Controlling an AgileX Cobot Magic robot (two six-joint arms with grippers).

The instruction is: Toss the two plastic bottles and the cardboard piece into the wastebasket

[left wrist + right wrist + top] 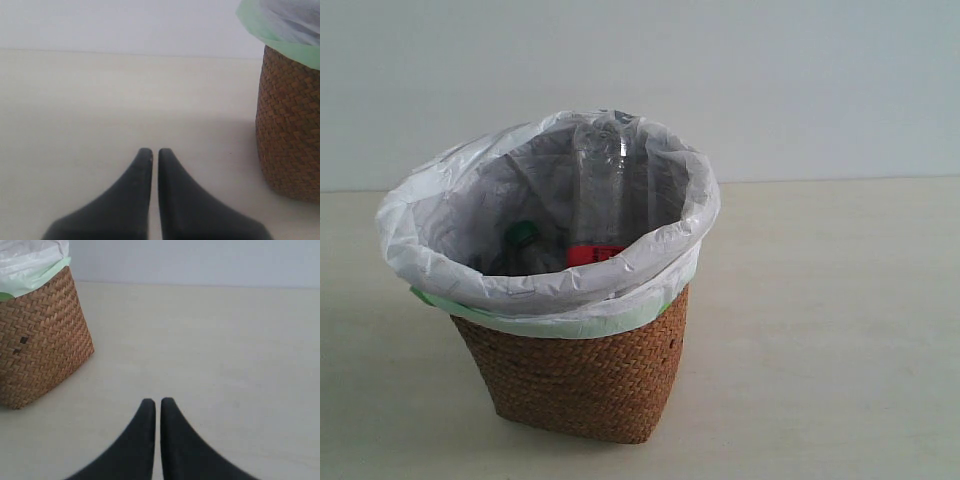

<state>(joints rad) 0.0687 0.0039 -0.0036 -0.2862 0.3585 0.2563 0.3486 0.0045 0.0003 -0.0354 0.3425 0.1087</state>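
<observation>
The brown wicker wastebasket (580, 375) stands mid-table, its white bag (440, 260) folded over the rim with a green edge. Inside it the slim clear bottle with the red label (598, 200) leans upright against the far side. A green cap (524, 233) of the other bottle shows low in the bag; the rest of that bottle is partly hidden. The cardboard piece is out of view. My left gripper (155, 151) is shut and empty over bare table, the basket (290, 130) off to its side. My right gripper (157, 401) is also shut and empty, apart from the basket (40, 345).
Pale beige tabletop (820, 330) surrounds the basket on all sides, and a plain white wall (800, 80) runs behind it. Neither arm shows in the exterior view.
</observation>
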